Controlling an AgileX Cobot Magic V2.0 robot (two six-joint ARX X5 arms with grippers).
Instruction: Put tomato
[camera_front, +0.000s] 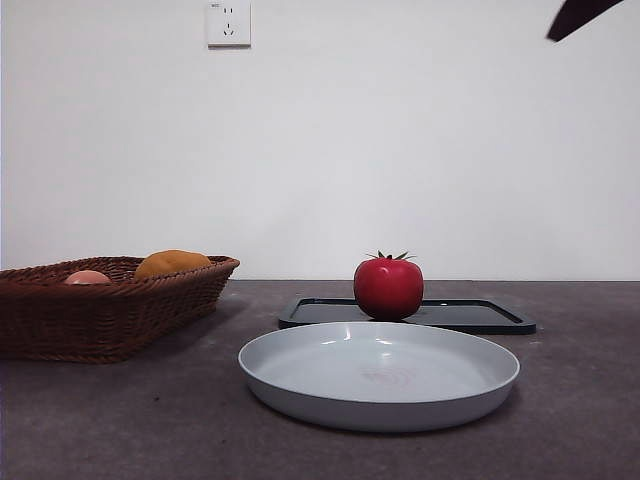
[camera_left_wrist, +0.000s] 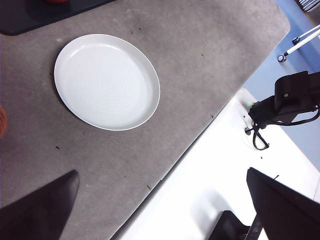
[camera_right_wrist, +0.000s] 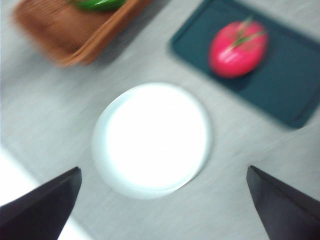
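Note:
The tomato is glossy red with a green calyx. It stands upright on a dark flat tray behind the grey plate. In the blurred right wrist view the tomato lies on the tray, beyond the plate. My right gripper is open and empty, high above the table near the plate. My left gripper is open and empty, high above the table's edge beside the plate. A black arm tip shows at the front view's top right corner.
A brown wicker basket stands at the left, holding an orange-yellow fruit and a small pinkish fruit. In the right wrist view the basket also holds something green. A black fixture sits past the table's edge.

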